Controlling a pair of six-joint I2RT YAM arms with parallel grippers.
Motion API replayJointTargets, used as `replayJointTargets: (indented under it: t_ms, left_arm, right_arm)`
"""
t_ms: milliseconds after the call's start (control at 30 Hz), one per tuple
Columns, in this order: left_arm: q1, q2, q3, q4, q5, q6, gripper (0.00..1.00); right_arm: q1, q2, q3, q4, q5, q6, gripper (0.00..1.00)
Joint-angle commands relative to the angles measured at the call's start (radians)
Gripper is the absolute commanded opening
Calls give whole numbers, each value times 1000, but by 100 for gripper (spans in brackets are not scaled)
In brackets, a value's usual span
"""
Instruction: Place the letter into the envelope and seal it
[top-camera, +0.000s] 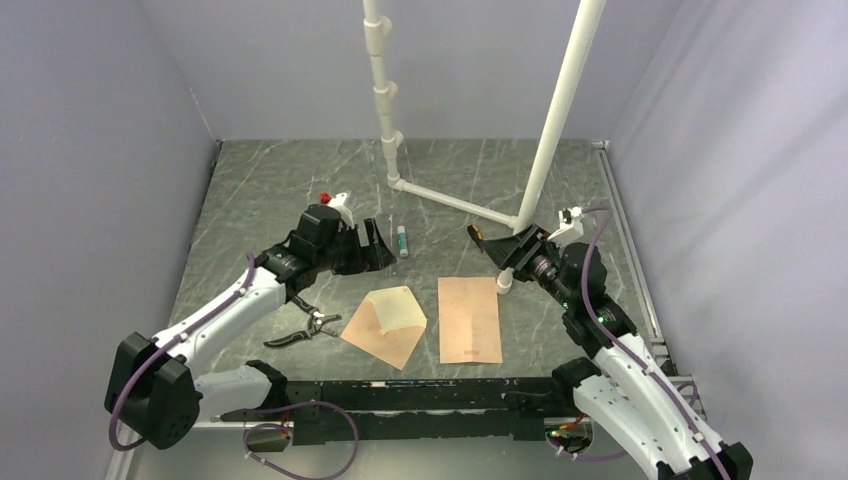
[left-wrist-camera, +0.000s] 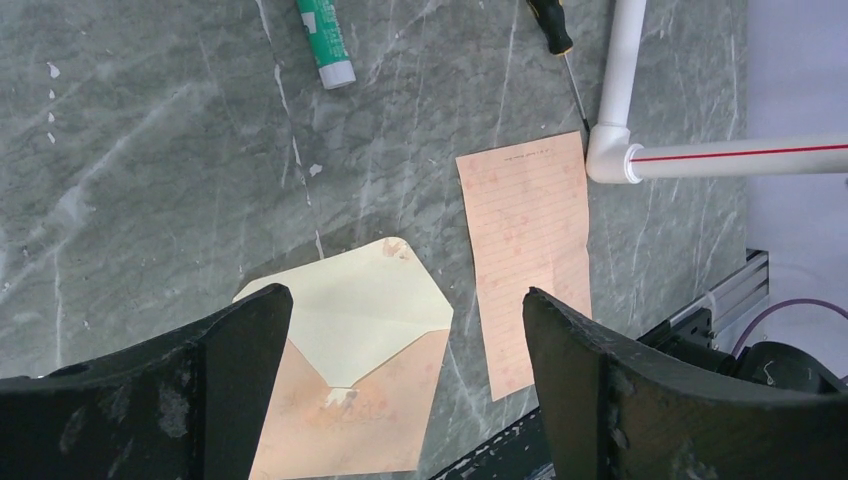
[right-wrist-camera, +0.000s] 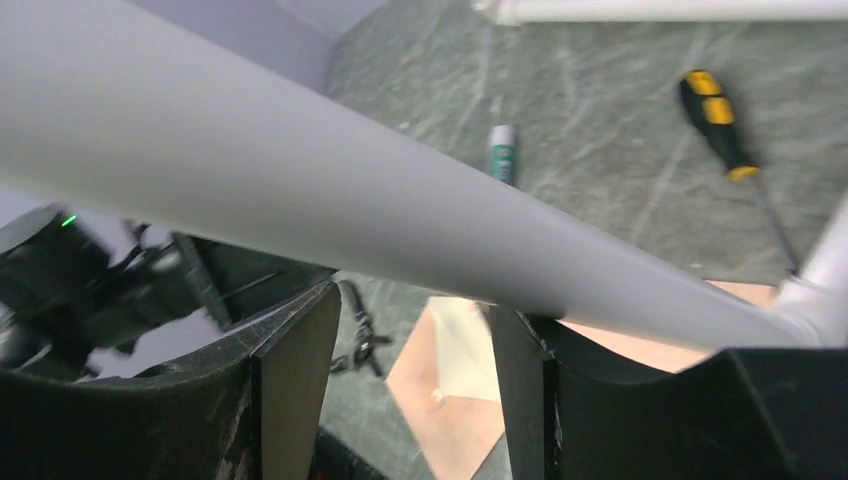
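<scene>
Envelope: flap open, beside letter.
Letter ruling: seen from left wrist only.
Screwdriver: plain in wrist views.
Left gripper: jaws apart, empty.
Right gripper: jaws apart, empty.

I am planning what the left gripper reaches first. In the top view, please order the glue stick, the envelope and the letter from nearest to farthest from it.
1. Glue stick: just to the right of the left gripper.
2. Envelope: toward the arm bases, with its flap open.
3. Letter: lying flat to the right of the envelope.
</scene>
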Motion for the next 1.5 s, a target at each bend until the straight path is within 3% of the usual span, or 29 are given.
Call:
replayJointTargets:
  t_ms: [0, 233, 533, 600, 767, 867, 1133, 1267, 1467]
  left_arm:
    - [-2, -39, -14, 22, -33, -40, 91]
    - [-2, -56, -41, 3, -44, -54, 92]
    - [-2, -27, -36, -41, -62, -73, 91]
    - [-2, -23, -36, -55, -60, -73, 92]
    - [-1, -23, -47, -105, -69, -82, 91]
    - [-2, -24, -58, -136, -86, -103, 91]
    - [-2, -33, -124, -62, -5, -115, 81]
    - [-8, 10, -125, 36, 159, -101, 81]
    - [-71, 153, -40, 126, 248, -137, 81]
  right_arm:
    - [5, 28, 56, -66, 305, -6, 60]
    - [4, 44, 93, -169, 418, -59, 61]
    - [5, 82, 138, -344, 629, 54, 62]
    - [5, 97, 144, -314, 562, 8, 63]
    - [13, 63, 73, -121, 155, -123, 64]
    - [25, 16, 11, -129, 60, -146, 64]
    - [91, -98, -72, -304, 51, -174, 65]
    - [114, -2, -57, -472, 168, -86, 66]
    - [123, 123, -111, -458, 45, 22, 65]
